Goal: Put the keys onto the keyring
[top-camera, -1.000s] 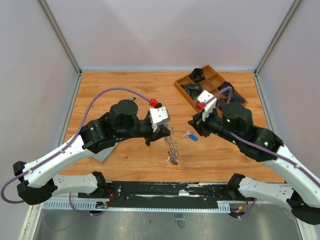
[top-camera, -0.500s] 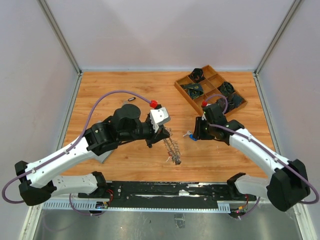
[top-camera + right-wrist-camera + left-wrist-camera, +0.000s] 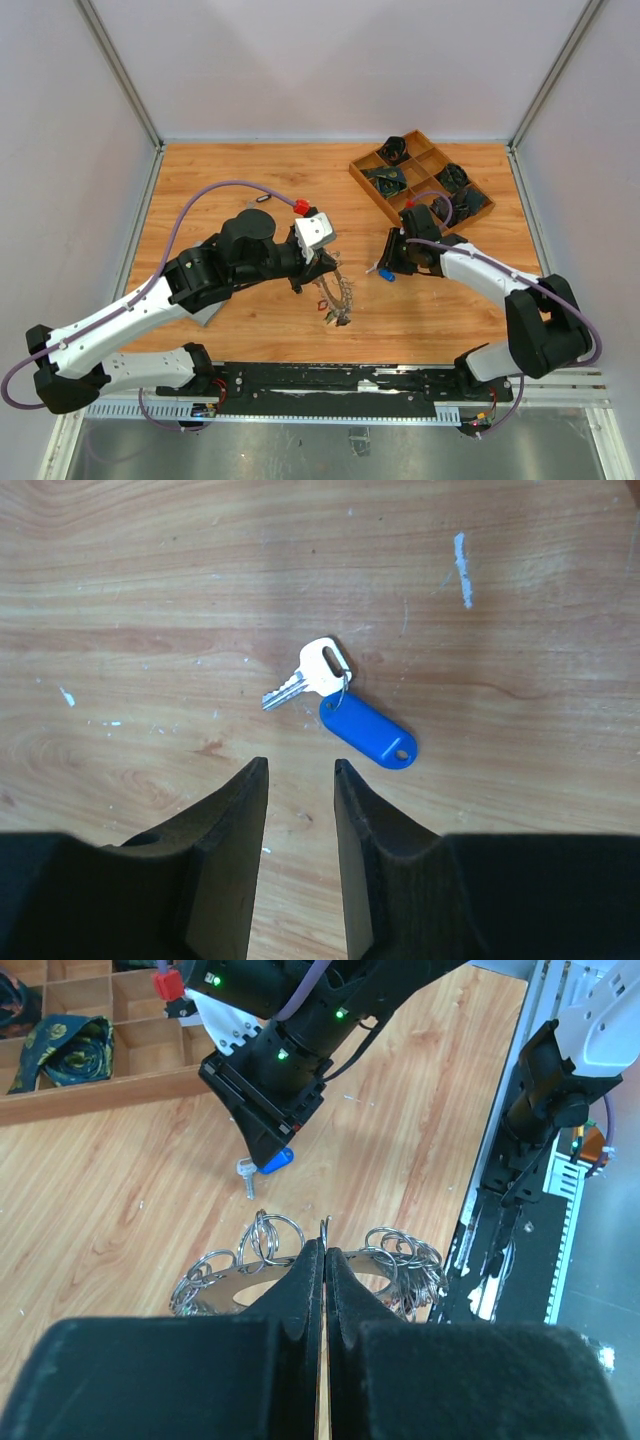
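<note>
**Markings.** We find no writing we can read. The key's blue tag (image 3: pixel 366 731) shows as plain blue in the right wrist view. Anything on the metal is too small to tell.

**Left claw.** The left claw (image 3: pixel 325 1251) has its jaws pressed together with no gap showing. They pinch the thin wire of the keyring (image 3: pixel 398 1260) at its upper edge. The ring spreads to both sides below the fingertips and is crowded with small silver loops and keys. In the top view it hangs just in front of this claw, near the middle of the table (image 3: pixel 220 170). We cannot tell whether its lower end rests on the wood.

**Right claw.** The right claw (image 3: pixel 300 800) stands narrowly parted, with bare wood showing through the slot between its fingers (image 3: pixel 240 825). It holds nothing. Its tips point down at the table.

**Loose key.** One silver key (image 3: pixel 312 678) lies flat on the wood, linked by a small ring to the blue tag. Both lie just ahead of the right claw's tips and apart from them in that claw's own view. From the left wrist view the claw overlaps the tag, and contact cannot be judged there. The key is near the keyring but not on it.

**Surroundings.** A wooden tray (image 3: pixel 357 172) sits at the far right of the table with dark patterned fabric (image 3: pixel 70 1045) in its compartments.
</note>
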Action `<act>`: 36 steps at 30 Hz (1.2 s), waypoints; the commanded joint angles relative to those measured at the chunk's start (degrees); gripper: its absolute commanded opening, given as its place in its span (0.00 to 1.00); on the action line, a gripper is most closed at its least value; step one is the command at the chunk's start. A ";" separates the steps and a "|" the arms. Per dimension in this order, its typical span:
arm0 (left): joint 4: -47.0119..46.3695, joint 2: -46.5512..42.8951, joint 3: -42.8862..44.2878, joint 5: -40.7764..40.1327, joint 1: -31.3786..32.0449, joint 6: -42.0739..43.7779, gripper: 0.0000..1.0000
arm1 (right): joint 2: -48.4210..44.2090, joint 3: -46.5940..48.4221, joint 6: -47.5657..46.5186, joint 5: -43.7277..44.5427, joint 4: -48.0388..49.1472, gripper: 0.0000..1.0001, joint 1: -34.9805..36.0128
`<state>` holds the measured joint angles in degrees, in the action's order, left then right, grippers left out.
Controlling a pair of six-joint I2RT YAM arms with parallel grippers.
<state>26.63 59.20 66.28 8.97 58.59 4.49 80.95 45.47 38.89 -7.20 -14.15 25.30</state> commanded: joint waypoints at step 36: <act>-3.74 -2.78 -0.32 -0.10 0.10 1.63 0.01 | 11.45 2.74 1.21 -1.78 7.61 0.19 -3.33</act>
<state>26.61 57.63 65.76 8.64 58.59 5.48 91.15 46.50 40.47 -8.08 -6.96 22.70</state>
